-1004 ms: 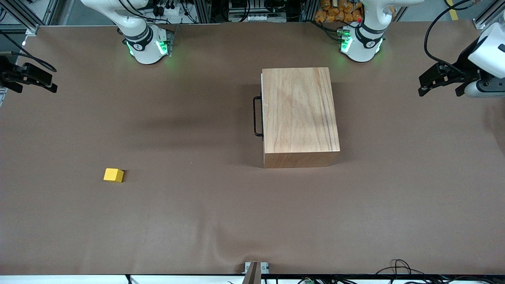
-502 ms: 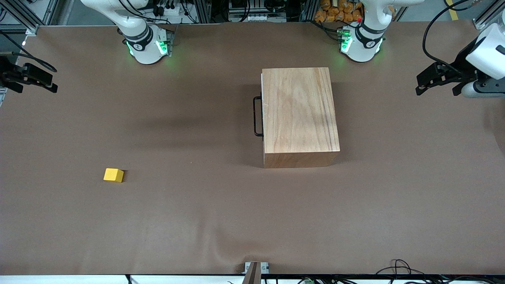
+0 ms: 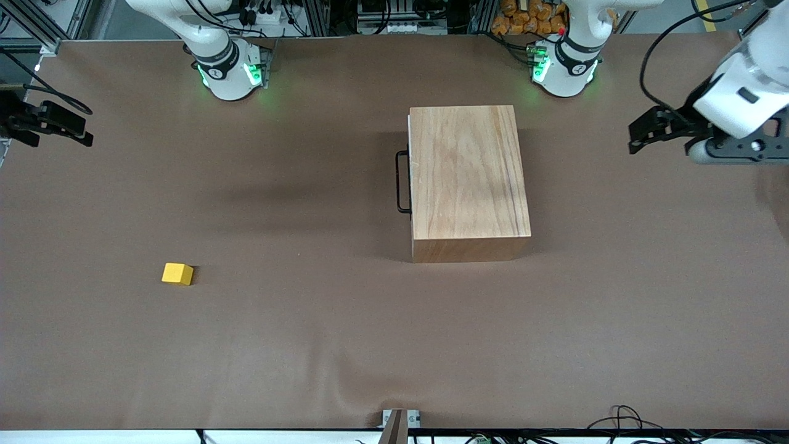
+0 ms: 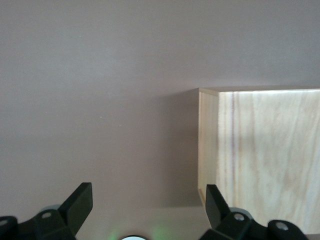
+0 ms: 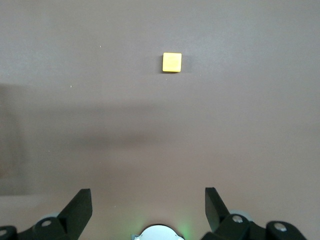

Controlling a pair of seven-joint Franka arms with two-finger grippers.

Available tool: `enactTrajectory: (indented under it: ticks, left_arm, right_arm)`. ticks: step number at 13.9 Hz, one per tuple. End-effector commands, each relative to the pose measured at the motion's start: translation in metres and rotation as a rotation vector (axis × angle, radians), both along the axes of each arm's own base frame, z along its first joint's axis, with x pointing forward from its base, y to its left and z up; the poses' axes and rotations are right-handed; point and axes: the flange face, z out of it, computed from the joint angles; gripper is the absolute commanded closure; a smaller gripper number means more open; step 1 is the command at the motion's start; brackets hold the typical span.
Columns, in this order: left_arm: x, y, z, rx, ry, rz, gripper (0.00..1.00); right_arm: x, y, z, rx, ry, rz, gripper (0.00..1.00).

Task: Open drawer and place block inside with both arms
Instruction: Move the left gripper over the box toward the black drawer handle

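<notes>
We see a brown counter [image 3: 320, 345] whose covering wrinkles near its front edge. Black cables [image 3: 622, 418] loop past that edge, orange objects [image 3: 524, 17] are piled above the counter's top edge, and aluminium framing [image 3: 394, 15] stands beside them.

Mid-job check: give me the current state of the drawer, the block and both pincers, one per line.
drawer: fully shut in the wooden box, handle untouched.
block: loose on the table, toward the right arm's end, nearer the front camera than the box, not held.
left pincer: open, empty, over the table at the left arm's end.
right pincer: open, empty, over the table edge at the right arm's end.
</notes>
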Motion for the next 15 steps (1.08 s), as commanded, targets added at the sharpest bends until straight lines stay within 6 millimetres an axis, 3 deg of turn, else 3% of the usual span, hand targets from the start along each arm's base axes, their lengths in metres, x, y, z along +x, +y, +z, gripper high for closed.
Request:
enactTrajectory:
  ticks: [1,3,6,9,10,12,15]
  left_arm:
    - [0.021,-0.057,-0.012,-0.005,0.02,0.031,0.0]
    - [0.025,-0.111,-0.027,0.005,0.034,0.076,0.0]
    - [0.013,-0.205,-0.056,0.014,0.031,0.135,0.0]
    - [-0.021,-0.295,-0.09,0.075,-0.023,0.109,0.0]
    - [-0.028,-0.32,-0.115,0.084,-0.005,0.079,0.0]
    - [-0.047,-0.371,-0.141,0.091,-0.003,0.032,0.0]
    - [-0.066,-0.435,-0.185,0.09,-0.043,0.143,0.0]
  right_arm:
    - [-0.001,0.002,0.001,-0.017,0.005,-0.008,0.0]
    - [0.0,0.002,0.0,-0.018,0.005,-0.01,0.0]
    - [0.001,0.003,0.0,-0.019,0.005,-0.007,0.0]
    - [0.001,0.0,-0.002,-0.028,0.012,-0.01,0.0]
    - [0.001,0.0,-0.002,-0.028,0.01,-0.012,0.0]
    - [0.0,0.001,-0.001,-0.029,0.007,-0.012,0.0]
    - [0.0,0.001,-0.001,-0.029,0.012,-0.021,0.0]
